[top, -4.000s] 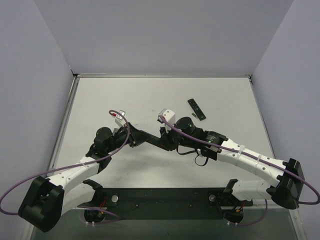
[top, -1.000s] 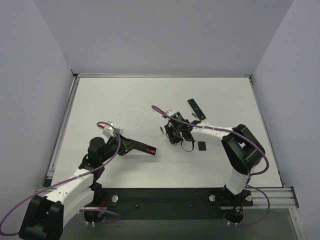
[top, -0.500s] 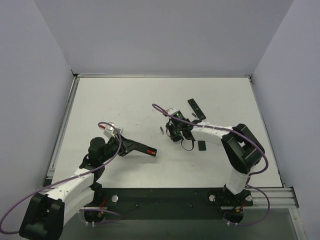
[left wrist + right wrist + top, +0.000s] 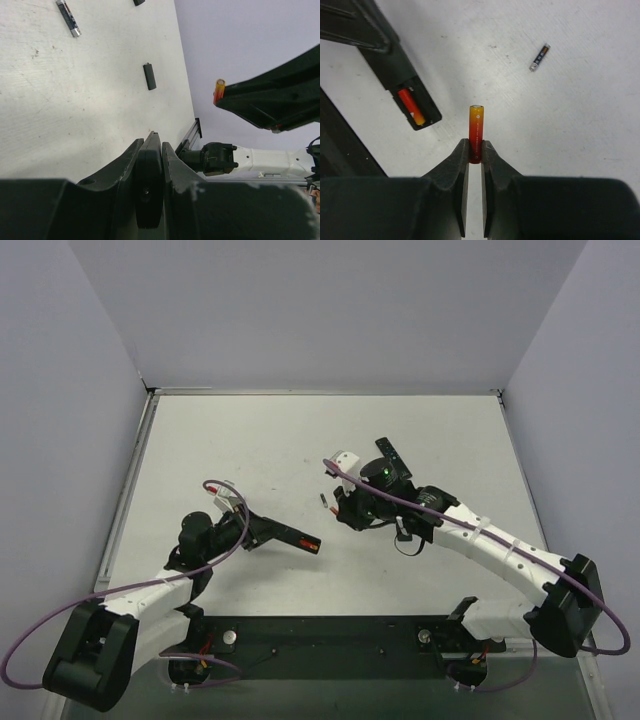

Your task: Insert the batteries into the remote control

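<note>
My left gripper point(image 4: 149, 140) is shut on a black remote point(image 4: 148, 185), seen edge-on in the left wrist view. In the top view the remote point(image 4: 283, 535) sticks out to the right, its open battery bay point(image 4: 309, 543) showing red. My right gripper point(image 4: 475, 147) is shut on a red-orange battery point(image 4: 476, 131) and holds it above the table, just right of the remote's open bay point(image 4: 415, 109), which holds one red battery point(image 4: 411, 106). A dark battery point(image 4: 539, 57) lies loose on the table; it also shows in the top view point(image 4: 323, 503).
A second black remote point(image 4: 393, 458) lies on the table behind my right arm point(image 4: 470, 535). A short dark piece point(image 4: 149, 76) lies on the table past the loose battery point(image 4: 68, 18). Grey walls close in the table on three sides.
My right arm has swung its elbow out to the right while its gripper stays by the loose battery. My left gripper has carried the remote slightly to the right.
</note>
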Controlling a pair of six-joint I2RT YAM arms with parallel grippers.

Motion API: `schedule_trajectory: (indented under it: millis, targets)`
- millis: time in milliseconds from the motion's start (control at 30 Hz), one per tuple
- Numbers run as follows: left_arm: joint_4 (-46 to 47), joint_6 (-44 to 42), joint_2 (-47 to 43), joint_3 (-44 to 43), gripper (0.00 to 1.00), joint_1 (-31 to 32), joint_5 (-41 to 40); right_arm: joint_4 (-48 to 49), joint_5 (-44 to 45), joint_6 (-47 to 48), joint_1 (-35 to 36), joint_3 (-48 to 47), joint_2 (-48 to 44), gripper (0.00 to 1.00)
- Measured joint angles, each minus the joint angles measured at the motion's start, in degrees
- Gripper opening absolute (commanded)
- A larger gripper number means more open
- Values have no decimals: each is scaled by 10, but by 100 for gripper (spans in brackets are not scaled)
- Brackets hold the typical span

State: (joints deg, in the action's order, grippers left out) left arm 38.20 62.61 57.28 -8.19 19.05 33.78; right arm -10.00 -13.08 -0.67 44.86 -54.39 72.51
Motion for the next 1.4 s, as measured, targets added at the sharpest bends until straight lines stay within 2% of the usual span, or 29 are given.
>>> schedule_trajectory:
  millis: [300, 567, 1167, 1400]
  targets:
    - [49, 37, 7, -1, 0, 16, 12, -110, -31, 43, 77, -85, 6, 0]
    - [54, 60, -6, -1, 0, 24, 11, -155, -39, 54, 100, -125, 63, 0]
    - [76, 108, -5, -1, 0, 37, 5, -188, -27, 60, 115, -152, 109, 1]
    - [82, 113, -4, -1, 0, 38, 2, -191, -17, 65, 115, -156, 110, 7]
